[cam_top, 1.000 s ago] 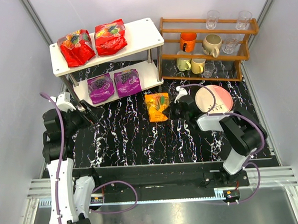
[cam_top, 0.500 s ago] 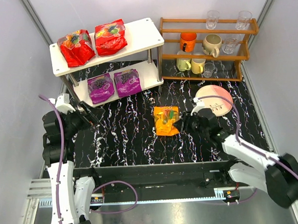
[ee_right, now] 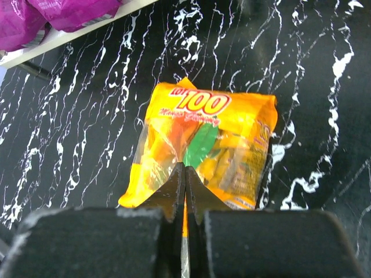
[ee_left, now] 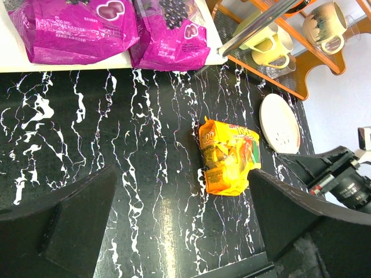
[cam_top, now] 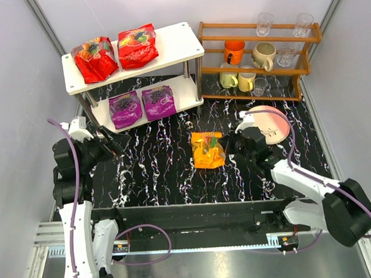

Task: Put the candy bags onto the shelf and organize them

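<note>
Two red candy bags lie on the top board of the white shelf. Two purple bags lie on its lower board, also in the left wrist view. The orange-yellow bag lies on the black marbled table in front of the shelf, seen in both wrist views. My right gripper is shut and empty, above and beside that bag, with orange showing behind the fingers. My left gripper is open and empty at the left.
A brown wooden rack with mugs and glasses stands at the back right. A pink plate lies on the table just behind my right wrist. The shelf's silver legs stand behind the orange-yellow bag.
My right gripper has pulled the orange-yellow bag nearer and slightly right, away from the shelf, and has then risen. The left arm has not moved.
</note>
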Available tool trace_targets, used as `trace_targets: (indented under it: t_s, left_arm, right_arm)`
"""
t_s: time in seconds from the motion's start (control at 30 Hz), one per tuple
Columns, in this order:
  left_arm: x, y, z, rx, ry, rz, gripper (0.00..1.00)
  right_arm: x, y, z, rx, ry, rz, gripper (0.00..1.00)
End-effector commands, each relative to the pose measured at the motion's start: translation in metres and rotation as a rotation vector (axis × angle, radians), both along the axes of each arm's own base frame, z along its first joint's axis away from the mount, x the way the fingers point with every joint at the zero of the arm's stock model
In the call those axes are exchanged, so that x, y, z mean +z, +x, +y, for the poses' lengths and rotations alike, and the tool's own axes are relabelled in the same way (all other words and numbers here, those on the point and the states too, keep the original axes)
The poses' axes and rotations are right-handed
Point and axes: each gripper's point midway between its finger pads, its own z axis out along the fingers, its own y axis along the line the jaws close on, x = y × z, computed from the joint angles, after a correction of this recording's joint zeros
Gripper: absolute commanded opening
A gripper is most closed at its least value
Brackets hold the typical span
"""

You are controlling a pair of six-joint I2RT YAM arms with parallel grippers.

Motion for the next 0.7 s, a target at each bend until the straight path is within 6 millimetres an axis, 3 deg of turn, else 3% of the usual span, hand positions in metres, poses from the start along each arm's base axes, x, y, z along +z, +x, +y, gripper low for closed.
trace_targets:
  t_s: [0.0,0.03,0.07,0.2,0.23,0.3,0.33,0.37,0.43,0.53,0.6,0.67]
  left_arm:
    - [0.015,0.0,-0.006,-0.029,-0.01,-0.056,0.99]
    - [0.015,0.0,-0.005,-0.026,-0.009,-0.054,0.99]
    - [0.014,0.0,-0.005,-0.026,-0.009,-0.054,0.99]
    - [0.013,0.0,-0.005,-0.027,-0.008,-0.051,0.99]
    - [0.013,0.0,-0.004,-0.023,-0.007,-0.051,0.99]
    - [0.011,0.001,-0.004,-0.025,-0.006,-0.048,0.99]
    - [0.01,0.001,-0.004,-0.026,-0.006,-0.044,0.99]
    - [0.008,0.002,-0.004,-0.025,-0.007,-0.038,0.99]
    - [0.007,0.002,-0.004,-0.028,-0.003,-0.036,0.99]
    - [0.007,0.002,-0.005,-0.033,-0.002,-0.036,0.99]
    - [0.006,0.002,-0.004,-0.032,0.0,-0.036,0.99]
    - [0.005,0.002,-0.004,-0.033,0.001,-0.034,0.99]
  right_arm:
    - [0.052,0.037,0.021,-0.005,0.069,-0.19,0.0]
    - [0.059,0.04,0.029,0.017,0.088,-0.197,0.0]
    - [0.049,0.043,0.035,0.032,0.083,-0.173,0.0]
    - [0.043,0.046,0.054,0.078,0.142,-0.168,0.0]
    - [0.023,0.045,0.054,0.072,0.13,-0.13,0.0]
    - [0.006,0.045,0.058,0.071,0.143,-0.1,0.0]
    - [-0.025,0.043,0.058,0.074,0.114,-0.036,0.0]
    - [-0.039,0.041,0.059,0.069,0.117,0.004,0.0]
    - [-0.083,0.032,0.061,0.068,0.085,0.121,0.0]
    - [-0.129,0.008,0.059,0.031,0.02,0.293,0.0]
    - [-0.14,-0.004,0.057,0.003,0.011,0.364,0.0]
    - [-0.132,-0.008,0.06,0.004,0.022,0.368,0.0]
